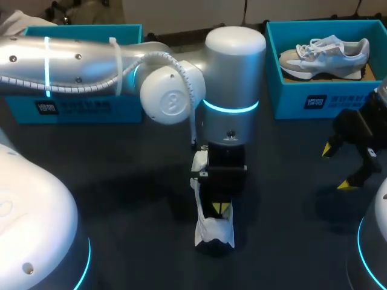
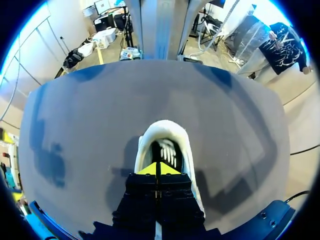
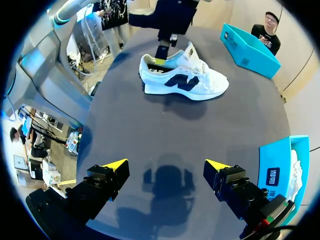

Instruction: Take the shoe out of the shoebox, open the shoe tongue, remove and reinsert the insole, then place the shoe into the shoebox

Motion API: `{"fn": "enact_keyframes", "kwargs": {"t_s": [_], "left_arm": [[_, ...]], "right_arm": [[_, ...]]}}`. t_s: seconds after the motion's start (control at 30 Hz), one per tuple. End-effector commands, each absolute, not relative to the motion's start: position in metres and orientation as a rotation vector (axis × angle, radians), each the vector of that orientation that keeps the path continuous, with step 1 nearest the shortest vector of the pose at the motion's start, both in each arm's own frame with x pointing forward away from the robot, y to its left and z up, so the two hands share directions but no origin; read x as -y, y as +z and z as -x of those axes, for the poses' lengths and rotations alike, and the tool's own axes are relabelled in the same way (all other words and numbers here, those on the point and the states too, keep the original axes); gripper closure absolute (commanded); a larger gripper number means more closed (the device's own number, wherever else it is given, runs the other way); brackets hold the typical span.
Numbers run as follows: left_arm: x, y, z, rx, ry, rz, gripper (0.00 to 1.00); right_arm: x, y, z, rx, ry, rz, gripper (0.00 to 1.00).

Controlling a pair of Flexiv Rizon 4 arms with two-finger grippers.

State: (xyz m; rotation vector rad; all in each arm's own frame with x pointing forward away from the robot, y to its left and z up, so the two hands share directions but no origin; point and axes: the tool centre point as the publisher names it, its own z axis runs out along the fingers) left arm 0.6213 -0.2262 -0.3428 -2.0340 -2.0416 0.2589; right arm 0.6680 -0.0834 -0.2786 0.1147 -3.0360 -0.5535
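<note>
Centrally, low in the head view, a white shoe (image 1: pixel 214 232) with a dark side mark stands upright on its sole on the dark table (image 1: pixel 109 181), outside any box. The left arm (image 1: pixel 72 57) comes in from the upper left of the frame and extends past the middle. Its left claw (image 1: pixel 221 208) points straight down into the shoe's opening, near the heel.

The likely risk is that nothing braces the shoe. If the left claw draws up on the insole, the whole shoe may lift, tip or slide with it. The right claw (image 1: pixel 336 167) hangs at the right edge of the frame, well apart from the shoe. A thin pinch could also slip, leaving the insole folded or half out.

The left claw's yellow tips (image 2: pixel 149 170) are pressed together with only a hairline between them, just inside the shoe's collar. Whether an edge of insole is caught there cannot be told. The right claw is spread wide above bare table, holding and touching nothing.

A teal shoebox (image 1: pixel 290 103) at the upper right holds a second shoe (image 1: pixel 326 51). Another box (image 1: pixel 78 109), also teal, sits at the upper left behind the left arm.
</note>
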Motion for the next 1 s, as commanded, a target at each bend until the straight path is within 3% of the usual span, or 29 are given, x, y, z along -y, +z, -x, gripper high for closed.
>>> {"fn": "enact_keyframes", "kwargs": {"t_s": [0.03, 1.0], "left_arm": [[0.235, -0.359, -0.614, 2.037, 0.244, 2.027, 1.00], [0.222, -0.413, -0.587, 2.012, 0.224, 1.933, 1.00]], "right_arm": [[0.083, -0.280, -0.668, 3.037, -0.549, -0.114, 0.00], [0.083, -0.280, -0.668, 3.037, -0.549, -0.114, 0.00]]}}
